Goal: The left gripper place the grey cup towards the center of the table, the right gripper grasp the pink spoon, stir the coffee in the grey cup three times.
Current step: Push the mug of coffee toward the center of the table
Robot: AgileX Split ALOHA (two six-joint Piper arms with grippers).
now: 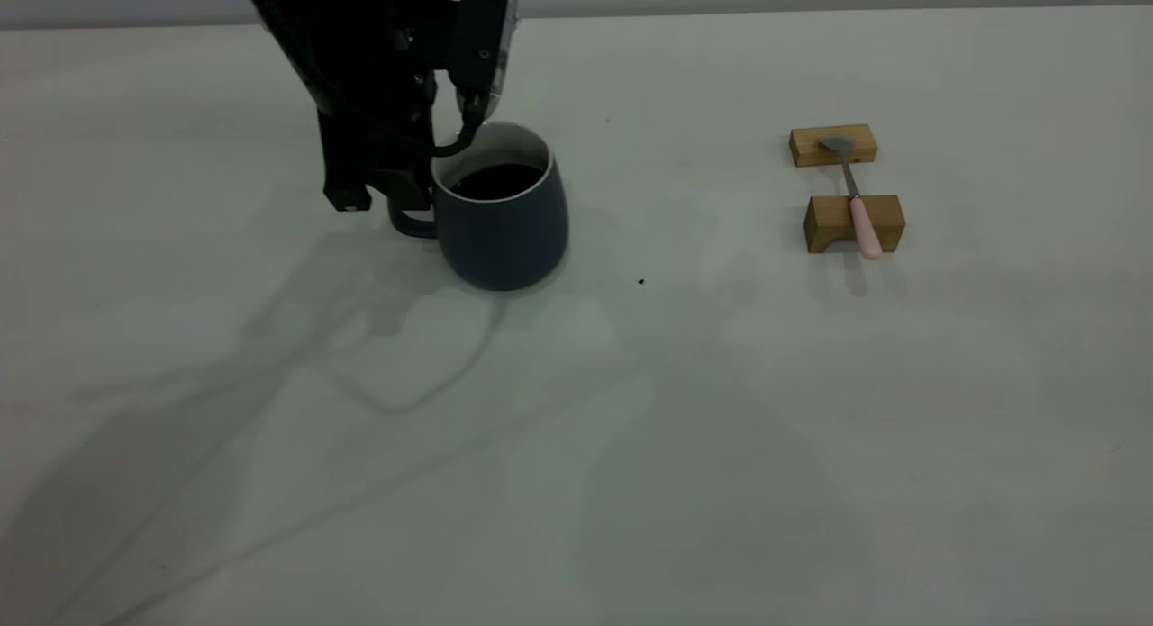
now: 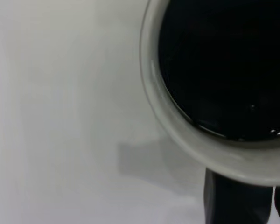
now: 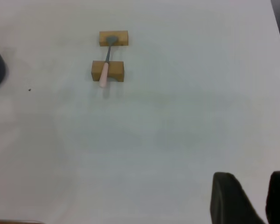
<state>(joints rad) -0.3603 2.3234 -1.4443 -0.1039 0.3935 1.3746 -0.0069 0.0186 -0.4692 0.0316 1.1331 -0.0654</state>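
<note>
1. The left tool (image 1: 396, 198) hangs down at the far left of the counter (image 1: 576, 428), right at the handle side of the grey cup (image 1: 503, 216). Its dark fingers (image 1: 347, 189) reach down around the loop handle; whether they are clamped on the handle cannot be told from these views.
2. The grey cup stands upright on the counter, left of the middle and towards the far side, with its handle turned left towards the arm. Its whitish rim (image 2: 177, 126) fills much of the left wrist view.
3. The coffee (image 1: 497, 180) lies dark and round inside the cup, below the rim; in the left wrist view its black surface (image 2: 224, 65) shows a few small glints near the edge.
4. A black cable from the left arm loops down just beside the far left rim of the cup.
5. A tiny dark speck (image 1: 640, 282) lies on the counter a little right of the cup.
6. The pink spoon (image 1: 854, 198) rests well apart to the right, laid across two small wooden blocks: its grey bowl on the far block (image 1: 833, 146), its pink handle over the near block (image 1: 854, 222), with the handle end sticking out towards the near side.
7. The right tool (image 3: 252, 198) shows only in its own wrist view, its two dark fingers standing apart with nothing between them, held above bare counter well away from the spoon (image 3: 105, 65) and blocks.
</note>
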